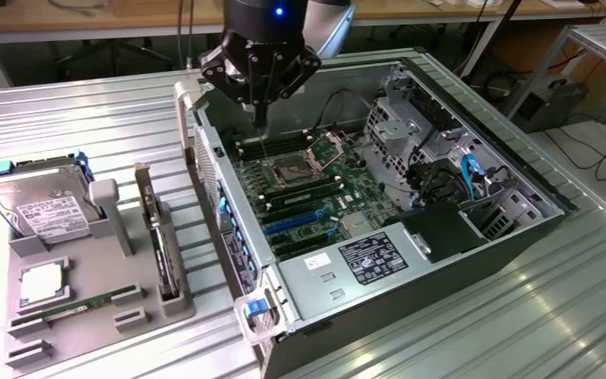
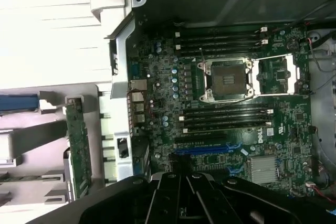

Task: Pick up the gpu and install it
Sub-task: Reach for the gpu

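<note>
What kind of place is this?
Probably a robotics lab or workshop: a robot arm hangs over an open computer case on a metal table, with a hard drive in a holder beside it.

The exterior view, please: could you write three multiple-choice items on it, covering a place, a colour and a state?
1. The gpu stands: A inside the computer case; B to the exterior view's left of it; C to its right.
2. The long expansion slots are: A red; B blue; C white.
3. The gpu is: A held by the gripper; B seated in a slot; C upright in a grey holder.
B, it stands outside the case wall; B, blue strips on the motherboard; C, the gripper hangs over the case.
</note>
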